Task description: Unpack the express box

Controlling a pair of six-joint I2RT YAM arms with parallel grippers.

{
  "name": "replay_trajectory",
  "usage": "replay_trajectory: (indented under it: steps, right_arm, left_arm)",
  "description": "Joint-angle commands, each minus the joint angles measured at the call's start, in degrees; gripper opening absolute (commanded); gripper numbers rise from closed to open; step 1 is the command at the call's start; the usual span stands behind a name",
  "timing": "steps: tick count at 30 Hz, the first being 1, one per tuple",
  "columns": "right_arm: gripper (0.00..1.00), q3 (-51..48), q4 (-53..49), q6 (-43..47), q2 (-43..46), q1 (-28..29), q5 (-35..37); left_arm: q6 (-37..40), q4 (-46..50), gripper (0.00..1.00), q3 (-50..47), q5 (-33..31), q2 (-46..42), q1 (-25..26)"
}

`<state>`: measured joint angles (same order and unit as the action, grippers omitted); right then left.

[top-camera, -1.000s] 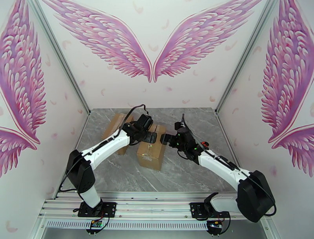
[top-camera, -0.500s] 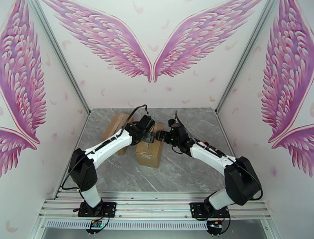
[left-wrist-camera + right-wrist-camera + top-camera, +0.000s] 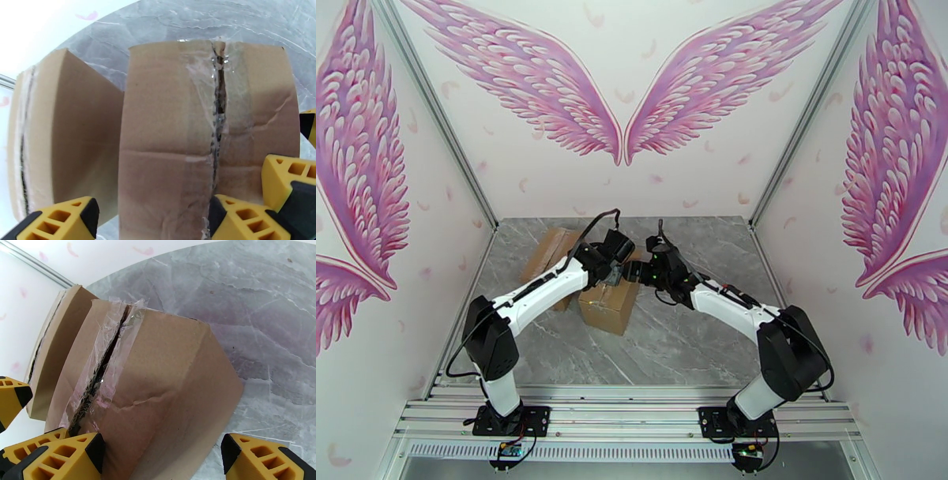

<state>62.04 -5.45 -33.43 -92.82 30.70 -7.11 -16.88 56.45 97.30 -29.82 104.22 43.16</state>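
Grey marble table (image 3: 695,347), pink-winged walls (image 3: 632,189): the creased cardboard box (image 3: 608,304) sits mid-table, its clear tape (image 3: 216,118) split along the seam. Left gripper (image 3: 154,205) and right gripper (image 3: 162,443) both spread wide over it.

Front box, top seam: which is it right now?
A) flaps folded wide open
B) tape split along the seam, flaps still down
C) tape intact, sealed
B: on the front box the clear tape is torn along a dark slit between the flaps, which lie flat.
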Motion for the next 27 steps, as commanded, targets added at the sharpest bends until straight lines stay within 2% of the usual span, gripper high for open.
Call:
replay_trajectory:
  steps: [1, 6, 11, 14, 21, 27]
  right_arm:
    - [0.82, -1.2, -9.3, 2.1, -4.2, -0.3, 4.6]
    - [0.82, -0.6, -9.7, 2.2, -5.2, -0.3, 4.3]
    - [0.82, -0.5, -8.5, 2.0, -4.2, 0.0, 3.9]
    - [0.82, -0.6, -8.0, 2.0, -3.1, 0.2, 3.9]
    - [0.82, -0.2, -8.2, 2.7, -1.7, 0.6, 3.2]
    - [0.81, 0.0, -8.7, 3.1, -2.8, 0.7, 3.0]
  left_arm:
    - [2.9, 6.6, 0.75, 3.7, -6.8, -0.7, -1.3]
    - [4.1, 6.9, 0.74, 5.7, -6.2, -3.3, -3.0]
    - [6.2, 3.4, 0.81, 3.3, 9.0, -4.7, -2.5]
    - [6.4, 3.2, 0.85, 2.4, 12.8, -3.5, -2.5]
    - [5.9, 1.2, 0.9, -1.0, 15.9, -1.2, -4.7]
    - [6.2, 1.0, 0.92, -3.7, 13.3, -1.0, -5.1]
